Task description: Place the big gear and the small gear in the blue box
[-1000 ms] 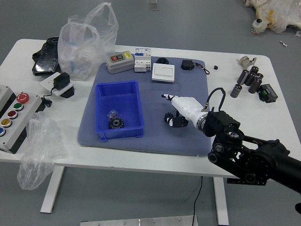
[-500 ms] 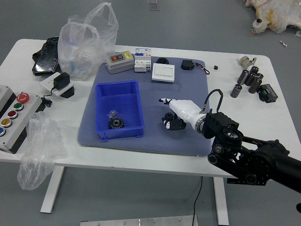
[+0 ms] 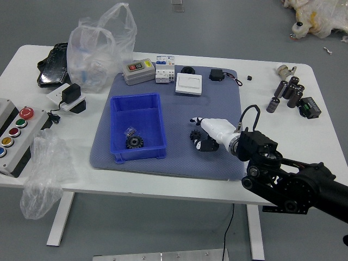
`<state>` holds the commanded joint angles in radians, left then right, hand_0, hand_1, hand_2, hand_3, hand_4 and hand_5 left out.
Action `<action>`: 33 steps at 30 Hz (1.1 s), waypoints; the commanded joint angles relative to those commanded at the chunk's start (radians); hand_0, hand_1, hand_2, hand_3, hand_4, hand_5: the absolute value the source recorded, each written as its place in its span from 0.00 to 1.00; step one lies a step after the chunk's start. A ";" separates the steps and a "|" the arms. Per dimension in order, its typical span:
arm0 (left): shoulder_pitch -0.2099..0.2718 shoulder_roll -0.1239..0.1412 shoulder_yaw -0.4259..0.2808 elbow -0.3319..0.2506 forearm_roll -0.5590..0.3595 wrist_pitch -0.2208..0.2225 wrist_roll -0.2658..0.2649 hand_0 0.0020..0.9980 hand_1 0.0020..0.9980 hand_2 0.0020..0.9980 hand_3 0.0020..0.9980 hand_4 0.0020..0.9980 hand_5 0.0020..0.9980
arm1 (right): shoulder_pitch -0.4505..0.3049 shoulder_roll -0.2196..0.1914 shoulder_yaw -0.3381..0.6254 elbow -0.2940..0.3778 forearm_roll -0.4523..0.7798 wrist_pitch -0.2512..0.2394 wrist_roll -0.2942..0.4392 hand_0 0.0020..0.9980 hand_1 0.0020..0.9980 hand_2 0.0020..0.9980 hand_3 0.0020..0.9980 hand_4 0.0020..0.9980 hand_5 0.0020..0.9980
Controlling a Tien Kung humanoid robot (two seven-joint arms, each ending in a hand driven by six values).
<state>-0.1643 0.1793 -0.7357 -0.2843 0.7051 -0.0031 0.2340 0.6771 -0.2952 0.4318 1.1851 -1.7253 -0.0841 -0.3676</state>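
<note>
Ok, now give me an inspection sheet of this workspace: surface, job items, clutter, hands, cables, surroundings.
Surface: white table, blue mat on it.
Job items: big gear inside blue box; small gear outside it, at the right hand.
Clutter: plastic bags, button panel, dark cylinders.
Hands: right over mat, grip unclear; left not in view.
Cables: black cord by the panel; another below the table.
Surroundings: grey floor; people: nothing seen.
</note>
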 joint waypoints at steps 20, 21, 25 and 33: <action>0.001 0.000 0.000 0.001 -0.001 0.001 -0.005 0.68 0.64 0.65 0.78 0.74 0.55 | -0.010 -0.019 0.030 0.016 -0.008 -0.020 0.033 0.32 0.43 0.98 1.00 0.68 0.12; 0.001 0.000 0.000 0.001 0.000 0.001 -0.004 0.68 0.64 0.65 0.78 0.74 0.55 | -0.010 -0.020 0.030 0.018 -0.010 -0.020 0.033 0.32 0.43 0.98 1.00 0.68 0.12; 0.001 -0.001 -0.002 0.001 0.002 0.001 -0.004 0.68 0.64 0.65 0.78 0.74 0.55 | -0.011 -0.019 0.030 0.023 -0.022 -0.016 0.027 0.32 0.43 0.98 1.00 0.68 0.12; 0.002 -0.001 -0.004 0.000 0.005 0.001 -0.002 0.68 0.64 0.66 0.78 0.72 0.58 | -0.008 -0.016 0.018 0.016 -0.012 -0.019 0.022 0.31 0.42 0.98 1.00 0.71 0.11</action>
<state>-0.1627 0.1786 -0.7397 -0.2842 0.7099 -0.0025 0.2316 0.6693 -0.3114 0.4497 1.2007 -1.7372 -0.1034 -0.3459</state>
